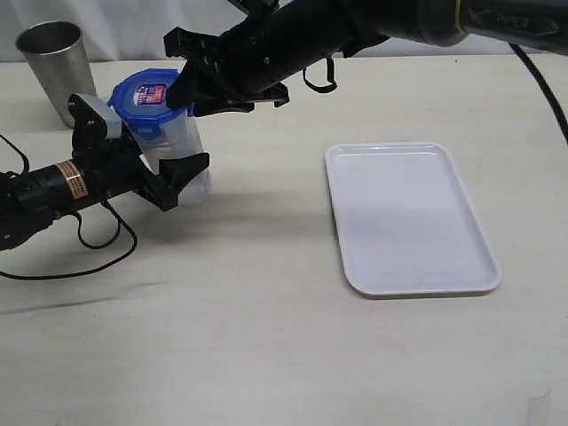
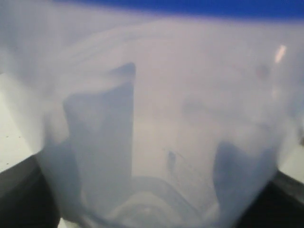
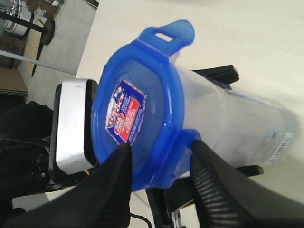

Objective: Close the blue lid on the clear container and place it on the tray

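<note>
The clear container [image 1: 180, 142] stands at the left of the table with the blue lid [image 1: 140, 94] on its mouth, sticker up. My left gripper [image 1: 153, 158] is shut on the container's body. In the left wrist view the container [image 2: 161, 104] fills the picture, the gripper [image 2: 166, 185] showing only as dark fingers [image 2: 97, 142] at the lower corners, on either side of it. My right gripper [image 1: 182, 71] reaches across from the right. In its wrist view the gripper [image 3: 159, 154] straddles the lid [image 3: 142, 85] at one rim flap, one finger on the lid's top and one against the flap.
The white tray [image 1: 484, 266] lies flat to the right of the middle, nothing on it. A grey metal cup [image 1: 55, 67] stands at the back left, just behind the left arm. The left arm's cable [image 1: 98, 257] trails over the table.
</note>
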`<action>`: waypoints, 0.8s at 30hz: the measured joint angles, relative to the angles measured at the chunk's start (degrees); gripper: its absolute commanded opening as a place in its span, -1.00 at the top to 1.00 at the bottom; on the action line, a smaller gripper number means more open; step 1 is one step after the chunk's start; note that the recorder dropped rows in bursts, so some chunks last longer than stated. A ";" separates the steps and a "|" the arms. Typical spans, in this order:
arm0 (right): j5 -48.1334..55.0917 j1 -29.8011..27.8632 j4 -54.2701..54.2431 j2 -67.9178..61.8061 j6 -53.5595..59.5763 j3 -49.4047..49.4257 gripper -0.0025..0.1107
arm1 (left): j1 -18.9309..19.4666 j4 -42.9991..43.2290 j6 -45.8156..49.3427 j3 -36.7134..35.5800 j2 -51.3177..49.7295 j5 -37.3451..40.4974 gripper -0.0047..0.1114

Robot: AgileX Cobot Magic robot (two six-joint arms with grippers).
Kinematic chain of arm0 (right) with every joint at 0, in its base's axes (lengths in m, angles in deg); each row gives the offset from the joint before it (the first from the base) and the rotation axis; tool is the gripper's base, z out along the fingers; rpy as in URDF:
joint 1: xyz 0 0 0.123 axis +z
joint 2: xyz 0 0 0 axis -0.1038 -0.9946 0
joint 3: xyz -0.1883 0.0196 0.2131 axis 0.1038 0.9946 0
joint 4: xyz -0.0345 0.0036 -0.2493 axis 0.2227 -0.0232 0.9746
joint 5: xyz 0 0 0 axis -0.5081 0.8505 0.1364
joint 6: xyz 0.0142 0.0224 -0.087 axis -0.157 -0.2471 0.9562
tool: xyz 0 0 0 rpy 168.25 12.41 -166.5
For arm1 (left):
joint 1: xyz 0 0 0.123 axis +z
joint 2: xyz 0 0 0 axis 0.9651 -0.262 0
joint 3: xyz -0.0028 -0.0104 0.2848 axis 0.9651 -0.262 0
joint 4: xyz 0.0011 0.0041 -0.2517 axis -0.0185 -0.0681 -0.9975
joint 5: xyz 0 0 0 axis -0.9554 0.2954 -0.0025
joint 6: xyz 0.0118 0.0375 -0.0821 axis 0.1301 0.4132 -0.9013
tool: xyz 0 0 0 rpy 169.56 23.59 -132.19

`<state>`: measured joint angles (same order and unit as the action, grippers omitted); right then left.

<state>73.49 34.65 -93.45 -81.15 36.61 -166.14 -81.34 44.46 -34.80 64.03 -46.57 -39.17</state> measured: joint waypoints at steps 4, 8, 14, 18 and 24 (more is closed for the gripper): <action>0.00 0.00 -0.05 0.00 0.97 0.00 0.37 | 0.00 -0.10 0.00 0.00 0.00 0.00 0.92; 0.34 -0.12 0.31 0.43 3.20 0.00 0.33 | 0.00 0.01 0.36 0.00 0.38 0.39 0.92; 2.30 -0.65 3.46 4.53 7.38 0.24 -0.04 | 0.00 3.92 -0.81 0.00 3.90 0.24 0.92; 2.94 -1.01 3.61 7.58 9.69 0.24 -0.16 | -0.21 8.18 -0.98 -0.10 5.44 -0.25 0.92; 3.07 -1.10 9.34 11.45 10.32 0.01 -0.17 | -0.64 12.89 0.60 -0.10 5.44 0.73 0.92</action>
<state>76.55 33.55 -84.12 -69.70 46.93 -166.13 -81.98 57.35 -34.20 63.93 -41.13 -38.44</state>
